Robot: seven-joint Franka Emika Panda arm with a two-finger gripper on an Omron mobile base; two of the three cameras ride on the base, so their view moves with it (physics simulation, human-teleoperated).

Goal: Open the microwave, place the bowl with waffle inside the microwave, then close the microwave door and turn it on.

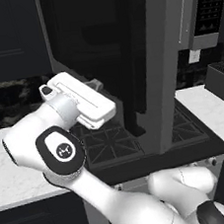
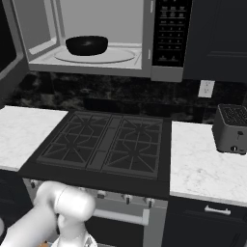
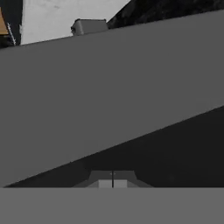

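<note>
White arm (image 1: 43, 142) comes up on the left of the left base view, its hand reaching right toward the microwave door (image 1: 127, 57), which stands swung out over the stove (image 1: 113, 143). The silver-grey frame and dark glass of the door are seen at a slant there, with the black bar handle (image 1: 134, 116) on its near side. The claw (image 3: 112, 183) sits low in the hand view with the two dark tips pressed together, narrow, nothing between them. They are right up against a wide grey slanted panel (image 3: 109, 87) that looks like the door frame; whether they touch it, can't tell. In the right base view the microwave (image 2: 96, 38) hangs above the stove (image 2: 106, 144), cavity open and light grey inside. The black bowl (image 2: 87, 45) sits on the round turntable (image 2: 111, 55), left of centre in the cavity. The waffle is not visible past the bowl's rim from this angle. The black button panel (image 2: 169, 31) is at the right side of the microwave. Dark cabinets (image 2: 217, 34) are further right. White marble counter (image 2: 24, 135) lies left of the stove, and more counter (image 2: 202, 164) lies right of it. A wall outlet (image 2: 206, 88) is on the dark backsplash, and a grey toaster (image 2: 230, 128) stands on the right counter, far side near the wall.
</note>
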